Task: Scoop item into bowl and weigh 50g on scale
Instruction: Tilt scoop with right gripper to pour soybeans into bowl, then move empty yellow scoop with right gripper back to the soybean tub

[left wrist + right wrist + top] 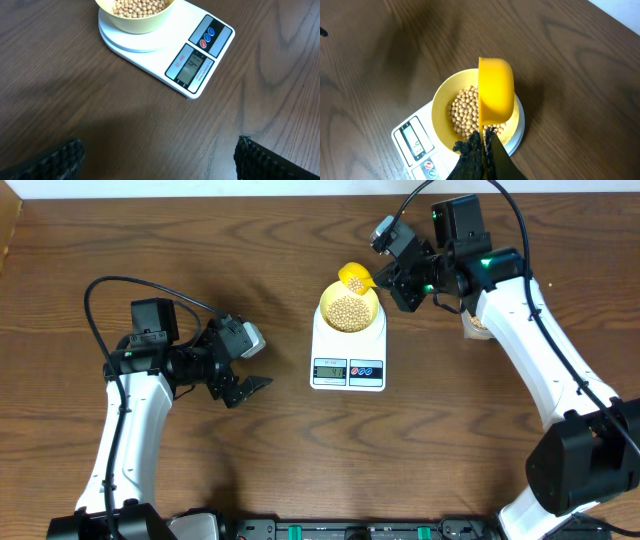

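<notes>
The left arm (133, 425) rises from the bottom left of the overhead frame and bends right at its wrist. The left gripper (250, 391) points toward the centre with jaws spread wide and nothing between them; its dark fingers (56, 161) sit in the wrist view's bottom corners. The right arm (540, 350) climbs from the lower right to the upper right, then turns left. The right gripper (388, 279) is clamped tight on the handle of a yellow scoop (354, 277).

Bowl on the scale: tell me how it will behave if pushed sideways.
The bowl would probably slide rather than tip: it looks squat, and beans weigh it down. The platform of the scale looks smooth, so little may hold it. Spilled beans, being round, would likely roll.
</notes>
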### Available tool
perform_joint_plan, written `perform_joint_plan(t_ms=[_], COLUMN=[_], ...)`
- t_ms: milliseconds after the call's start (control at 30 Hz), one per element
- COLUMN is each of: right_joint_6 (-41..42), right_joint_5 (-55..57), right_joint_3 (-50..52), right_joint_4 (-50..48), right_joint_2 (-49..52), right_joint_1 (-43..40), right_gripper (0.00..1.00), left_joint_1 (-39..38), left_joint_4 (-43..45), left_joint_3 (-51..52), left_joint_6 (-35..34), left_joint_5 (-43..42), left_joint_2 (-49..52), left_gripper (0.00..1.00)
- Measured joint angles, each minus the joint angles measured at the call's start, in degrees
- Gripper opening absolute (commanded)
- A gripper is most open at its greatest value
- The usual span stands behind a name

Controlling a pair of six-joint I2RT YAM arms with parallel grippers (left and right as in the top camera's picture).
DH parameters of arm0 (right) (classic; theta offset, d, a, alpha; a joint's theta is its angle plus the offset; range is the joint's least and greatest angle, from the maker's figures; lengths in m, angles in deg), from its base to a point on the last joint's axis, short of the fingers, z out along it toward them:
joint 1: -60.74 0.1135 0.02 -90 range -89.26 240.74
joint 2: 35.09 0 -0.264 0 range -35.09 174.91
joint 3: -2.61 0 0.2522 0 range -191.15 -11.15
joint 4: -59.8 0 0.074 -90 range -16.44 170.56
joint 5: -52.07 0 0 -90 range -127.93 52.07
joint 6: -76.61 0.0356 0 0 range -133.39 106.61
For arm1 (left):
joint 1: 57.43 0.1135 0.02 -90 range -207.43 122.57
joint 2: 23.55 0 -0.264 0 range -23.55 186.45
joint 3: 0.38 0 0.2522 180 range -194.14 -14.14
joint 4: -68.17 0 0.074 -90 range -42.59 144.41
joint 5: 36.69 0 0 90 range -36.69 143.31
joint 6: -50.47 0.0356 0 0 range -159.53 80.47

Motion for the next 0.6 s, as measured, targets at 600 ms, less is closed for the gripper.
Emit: perform_joint_plan(t_ms=[600], right_joint_6=[-7.21], right_joint_5=[0.00], right_joint_3=[0.00], right_joint_4=[-1.86], right_joint_2=[0.00], right_joint_1=[0.00], right_gripper=[0.01], left_joint_1=[0.00], left_joint_4=[0.00], left_joint_3=[0.00], left_joint_6=[0.00], left_joint_5=[0.00], left_joint_2=[0.00], left_gripper=[0.98])
